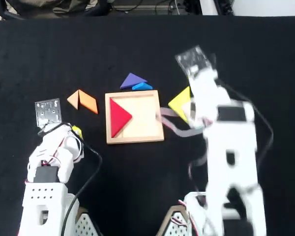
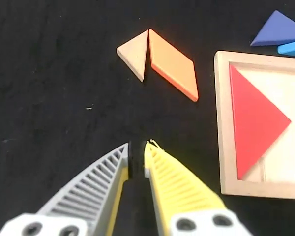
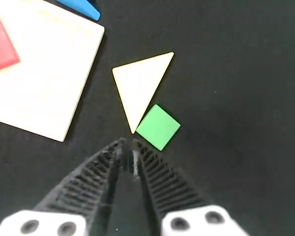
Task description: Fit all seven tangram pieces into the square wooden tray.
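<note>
Tray (image 1: 135, 139): one piece fitted, red triangle (image 1: 119, 117); six left outside.
Yellow triangle (image 3: 140, 86) seen just ahead of right gripper (image 3: 128, 143) tips.
Orange piece (image 2: 173, 64) seen well ahead of left gripper (image 2: 137, 146) tips.
Green square (image 3: 158, 127) just beside right tips.
Fingers shut on both, nothing held.
Next, likely: right fingers to be opened, yellow triangle picked.

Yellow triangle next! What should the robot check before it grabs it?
1. Right tool open for a grab: not ok, it is shut.
2. Yellow triangle lying flat, nothing on top: ok.
3. Green square clear of it: not ok, it sits against the triangle's edge.
4. Room in the tray: ok, just the red triangle lies inside.
5. Left tool out of the way: ok, on the tray's other side.
</note>
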You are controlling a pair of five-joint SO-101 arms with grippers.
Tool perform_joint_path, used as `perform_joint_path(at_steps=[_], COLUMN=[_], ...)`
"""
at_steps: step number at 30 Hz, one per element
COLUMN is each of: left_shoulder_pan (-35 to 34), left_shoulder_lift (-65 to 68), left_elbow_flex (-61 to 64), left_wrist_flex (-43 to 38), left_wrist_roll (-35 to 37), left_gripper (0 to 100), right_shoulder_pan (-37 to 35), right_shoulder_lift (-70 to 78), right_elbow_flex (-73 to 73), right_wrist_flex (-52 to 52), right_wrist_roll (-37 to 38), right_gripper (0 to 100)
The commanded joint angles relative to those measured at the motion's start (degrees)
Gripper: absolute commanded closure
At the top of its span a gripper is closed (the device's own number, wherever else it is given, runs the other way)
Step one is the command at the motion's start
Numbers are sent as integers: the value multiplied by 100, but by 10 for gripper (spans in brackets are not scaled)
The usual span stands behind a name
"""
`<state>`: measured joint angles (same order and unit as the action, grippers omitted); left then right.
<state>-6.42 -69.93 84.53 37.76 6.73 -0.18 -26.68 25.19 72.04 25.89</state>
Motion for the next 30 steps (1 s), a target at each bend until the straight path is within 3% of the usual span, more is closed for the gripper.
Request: perform_joint_path(at_steps=[1,9,15,26,30], left_shoulder_pan=[84,101,92,101,101], left_shoulder_lift=[44,9,9,9,9], left_elbow_flex=[57,145,145,145,145], left_wrist_flex=[-440,-457,-457,-466,-466], left_wrist_roll=[62,62,62,44,35], left_gripper=[927,927,927,927,927], right_shoulder_pan=[9,457,791,571,220], right_shoulder_lift=[1727,4804,6167,6589,6571], right_elbow_flex=[-1534,-3477,-4400,-4435,-4497], right_wrist_flex=[149,62,290,1020,1565], right_wrist_roll=[-70,-62,-62,9,431], right_gripper=[989,988,988,988,988])
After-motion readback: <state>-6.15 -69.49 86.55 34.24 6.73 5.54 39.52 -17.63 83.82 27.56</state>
